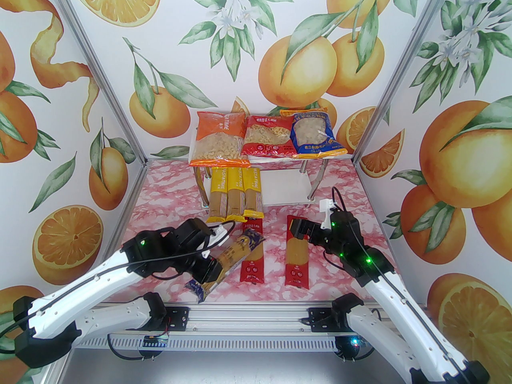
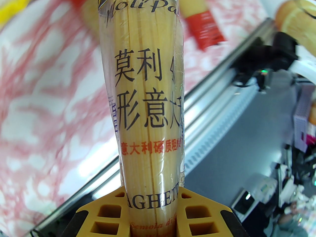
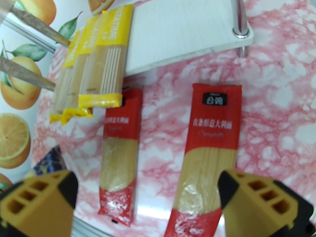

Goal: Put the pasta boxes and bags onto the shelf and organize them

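Step in hand: transfer of the dark blue spaghetti pack [image 1: 240,254] to the shelf [image 1: 286,188]. The left gripper [image 1: 209,272] is clamped across the pack close to its near end; in the left wrist view the strands run straight out from between the fingers. The pack is at the near-left of the table, long axis diagonal, far end pointing far-right over the top of the left red pack [image 1: 252,262]. The right gripper [image 1: 299,230] hangs with jaws apart above the right red pack [image 1: 297,258]. Next move, as judged: turn the pack parallel to the three yellow packs [image 1: 235,196] and set it just beside them on the bare part of the lower board.
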Controlling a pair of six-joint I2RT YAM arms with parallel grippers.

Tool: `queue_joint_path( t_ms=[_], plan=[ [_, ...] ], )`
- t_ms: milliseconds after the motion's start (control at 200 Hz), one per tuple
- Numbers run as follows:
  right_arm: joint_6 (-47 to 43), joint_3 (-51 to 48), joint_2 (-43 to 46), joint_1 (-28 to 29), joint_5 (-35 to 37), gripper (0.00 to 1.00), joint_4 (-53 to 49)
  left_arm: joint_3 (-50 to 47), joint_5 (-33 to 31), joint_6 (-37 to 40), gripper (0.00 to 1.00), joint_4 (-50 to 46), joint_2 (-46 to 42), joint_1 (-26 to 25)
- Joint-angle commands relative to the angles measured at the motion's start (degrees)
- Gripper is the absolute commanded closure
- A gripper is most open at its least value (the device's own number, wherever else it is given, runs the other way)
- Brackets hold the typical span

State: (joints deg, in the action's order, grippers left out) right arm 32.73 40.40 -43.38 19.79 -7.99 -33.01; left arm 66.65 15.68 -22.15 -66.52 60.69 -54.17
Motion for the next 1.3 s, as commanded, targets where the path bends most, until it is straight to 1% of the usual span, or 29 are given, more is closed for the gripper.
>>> queue_joint_path(
  t_ms=[0, 105, 215, 330, 405, 570, 655, 896, 1021, 1031, 1066, 1151, 1291],
  plan=[
    [0.2, 1.2, 0.2, 0.2, 1.0, 0.00, -0.5, 4.7, 3.0, 4.3, 1.00, 8.6, 2.6, -0.1],
    [0.3, 1.2, 0.6, 0.1, 1.2, 0.00, -0.6, 3.4, 4.8, 2.7, 1.00, 20.2, 6.5, 0.0],
    [-0.1, 1.8, 0.9, 0.2, 1.5, 0.00, -1.4, 1.8, 5.2, 0.1, 1.00, 32.9, 12.1, 0.1],
    [-1.2, 3.0, 0.9, 0.2, 2.0, 0.00, -2.6, 1.9, 3.0, -1.6, 1.00, 41.2, 18.4, 0.3],
    [-1.8, 3.9, 0.8, 0.2, 2.3, 0.00, -3.3, 1.8, 2.2, -3.2, 1.00, 45.8, 22.0, 1.3],
    [-2.8, 4.9, 0.3, 0.2, 3.1, 0.00, -4.4, 2.7, -3.5, -5.4, 1.00, 55.3, 28.2, 2.2],
    [-3.2, 5.3, -0.3, 0.1, 2.6, 0.00, -4.3, 5.0, -6.6, -6.2, 1.00, 58.3, 31.9, 2.3],
    [-4.0, 5.4, -1.2, 0.1, 2.0, 0.00, -3.4, 12.7, -15.5, -8.1, 1.00, 62.4, 42.7, 2.9],
    [-4.3, 5.2, -1.7, 0.1, 1.4, 0.00, -3.0, 17.4, -20.2, -7.4, 1.00, 62.9, 46.6, 2.9],
    [-4.4, 5.1, -1.7, 0.1, 1.3, 0.00, -3.0, 17.8, -21.6, -7.3, 1.00, 62.9, 47.0, 2.9],
    [-4.5, 5.1, -1.8, 0.2, 1.2, 0.00, -2.9, 18.9, -23.6, -7.4, 1.00, 62.9, 48.0, 2.9],
    [-4.6, 4.9, -1.9, 0.1, 1.1, 0.00, -2.9, 20.0, -27.9, -7.3, 1.00, 64.4, 49.6, 2.9],
    [-4.7, 4.7, -1.8, 0.1, 0.9, 0.00, -2.9, 21.3, -33.1, -7.7, 1.00, 66.2, 51.6, 3.4]
  ],
)
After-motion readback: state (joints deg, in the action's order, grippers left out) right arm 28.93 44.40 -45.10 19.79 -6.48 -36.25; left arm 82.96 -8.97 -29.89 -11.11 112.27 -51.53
